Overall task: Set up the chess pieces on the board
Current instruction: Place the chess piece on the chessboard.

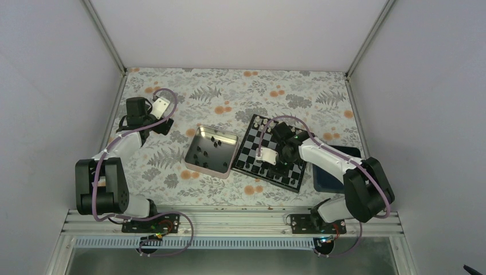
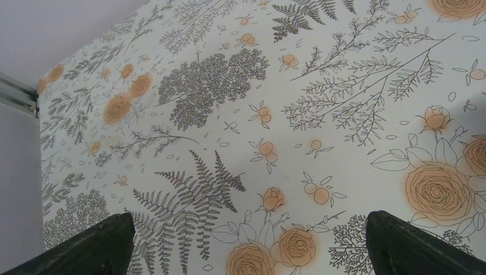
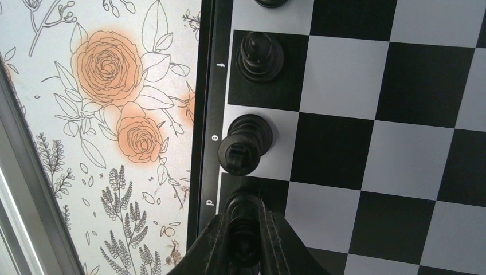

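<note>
The right gripper (image 3: pixel 246 232), at the bottom centre of its wrist view, has its dark fingers (image 3: pixel 278 243) pinched narrowly on a black piece (image 3: pixel 245 215) over the edge square marked d. Whether the base of that piece already rests on the square cannot be told. The grip looks upright and close to the piece's top, probably so the piece goes down straight without knocking its neighbours. Just above it in the frame, a second piece (image 3: pixel 243 143) stands on square e, and a third (image 3: pixel 261 54) on square f, so the back rank seems to be filling along the rim. The board (image 3: pixel 338 74) takes up the right of this view, with flowered cloth (image 3: pixel 109 86) at the left. In the top view the board (image 1: pixel 250 143) lies right of centre, tilted, with the right arm reaching over it. Just to its left sits an open tin (image 1: pixel 228 150) holding more black pieces (image 1: pixel 213 144), likely the supply still to be moved. At the upper left of that view the left arm is parked well away. Its own camera shows the left gripper (image 2: pixel 247 220) spread wide over bare cloth, holding nothing.
</note>
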Robot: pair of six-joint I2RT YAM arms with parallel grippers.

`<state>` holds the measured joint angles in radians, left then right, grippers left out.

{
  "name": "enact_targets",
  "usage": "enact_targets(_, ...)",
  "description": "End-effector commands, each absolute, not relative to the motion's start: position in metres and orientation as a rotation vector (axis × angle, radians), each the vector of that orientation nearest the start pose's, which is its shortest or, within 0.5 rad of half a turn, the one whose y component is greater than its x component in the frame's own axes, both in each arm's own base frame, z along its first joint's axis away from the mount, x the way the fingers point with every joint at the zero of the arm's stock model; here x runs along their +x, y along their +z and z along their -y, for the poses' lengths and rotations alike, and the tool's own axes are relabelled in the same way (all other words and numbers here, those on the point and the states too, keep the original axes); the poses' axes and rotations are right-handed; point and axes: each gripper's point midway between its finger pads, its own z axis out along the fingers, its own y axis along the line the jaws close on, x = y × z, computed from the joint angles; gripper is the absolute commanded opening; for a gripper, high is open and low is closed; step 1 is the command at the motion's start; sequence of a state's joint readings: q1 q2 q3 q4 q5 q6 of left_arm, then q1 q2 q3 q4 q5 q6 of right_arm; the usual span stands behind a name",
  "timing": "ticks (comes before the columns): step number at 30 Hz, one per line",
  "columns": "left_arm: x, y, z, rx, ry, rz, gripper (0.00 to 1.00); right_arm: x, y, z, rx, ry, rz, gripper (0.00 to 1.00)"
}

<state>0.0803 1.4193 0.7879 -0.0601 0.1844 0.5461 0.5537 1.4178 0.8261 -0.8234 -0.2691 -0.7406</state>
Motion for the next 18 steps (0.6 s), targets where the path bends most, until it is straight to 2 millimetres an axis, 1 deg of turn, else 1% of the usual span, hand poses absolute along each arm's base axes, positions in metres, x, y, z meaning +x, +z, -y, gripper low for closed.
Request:
enact_targets(1,0.405,0.128,0.000,0.626,0.141,-2.141,1.00,0.196,0.052,-0.176,-1.798,0.394,-2.309,0.13)
enact_targets(4,0.405,0.127,0.001,0.629,0.139,-2.141,1.00,0.196,0.052,-0.176,-1.797,0.391,-2.307,0.14)
enact_targets(7,0.405,0.127,0.001,0.629,0.138,-2.141,1.00,0.197,0.052,-0.176,-1.790,0.381,-2.301,0.19)
enact_targets(9,0.405,0.127,0.001,0.629,0.139,-2.142,1.00,0.197,0.053,-0.176,-1.791,0.382,-2.298,0.26)
enact_targets(10,0.405,0.127,0.001,0.629,0.139,-2.142,1.00,0.197,0.054,-0.176,-1.791,0.378,-2.298,0.32)
enact_targets(11,0.404,0.127,0.001,0.629,0.138,-2.143,1.00,0.198,0.055,-0.175,-1.788,0.374,-2.297,0.37)
enact_targets(12,0.405,0.128,0.001,0.629,0.139,-2.140,1.00,0.198,0.056,-0.174,-1.784,0.367,-2.299,0.38)
enact_targets(16,0.404,0.127,0.000,0.629,0.139,-2.143,1.00,0.203,0.071,-0.173,-1.769,0.330,-2.282,0.42)
enact_targets(18,0.404,0.127,0.001,0.631,0.139,-2.141,1.00,0.208,0.084,-0.174,-1.753,0.305,-2.265,0.44)
